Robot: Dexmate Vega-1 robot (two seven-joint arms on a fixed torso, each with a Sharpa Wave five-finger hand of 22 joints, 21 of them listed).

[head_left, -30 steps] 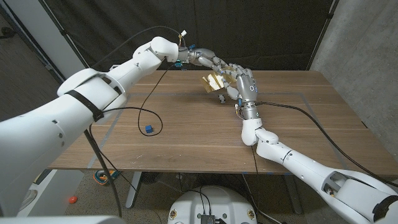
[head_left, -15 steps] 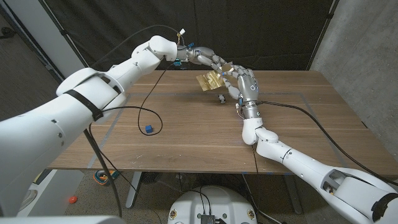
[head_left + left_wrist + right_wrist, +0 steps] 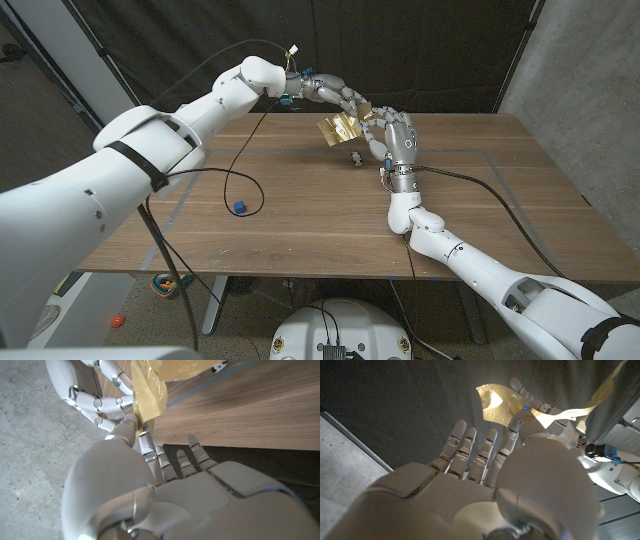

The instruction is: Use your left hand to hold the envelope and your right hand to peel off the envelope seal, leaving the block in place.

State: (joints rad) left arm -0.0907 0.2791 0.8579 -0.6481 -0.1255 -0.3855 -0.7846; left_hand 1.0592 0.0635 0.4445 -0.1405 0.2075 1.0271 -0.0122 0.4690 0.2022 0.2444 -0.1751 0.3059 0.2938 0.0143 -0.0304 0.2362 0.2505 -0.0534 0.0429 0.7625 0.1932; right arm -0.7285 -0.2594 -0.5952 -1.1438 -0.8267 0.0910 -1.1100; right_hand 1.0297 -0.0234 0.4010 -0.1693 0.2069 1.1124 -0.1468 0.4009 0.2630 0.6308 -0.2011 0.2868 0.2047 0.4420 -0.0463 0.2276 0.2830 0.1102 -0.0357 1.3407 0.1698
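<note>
Left hand (image 3: 335, 97) pinches the yellow envelope (image 3: 337, 130) up top-center so your right hand (image 3: 392, 137) can pinch its seal strip (image 3: 580, 405).

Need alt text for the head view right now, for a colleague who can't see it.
Both hands meet above the far middle of the wooden table, the left hand and right hand holding a yellow envelope between them. A small blue block sits nearer, on the left.
</note>
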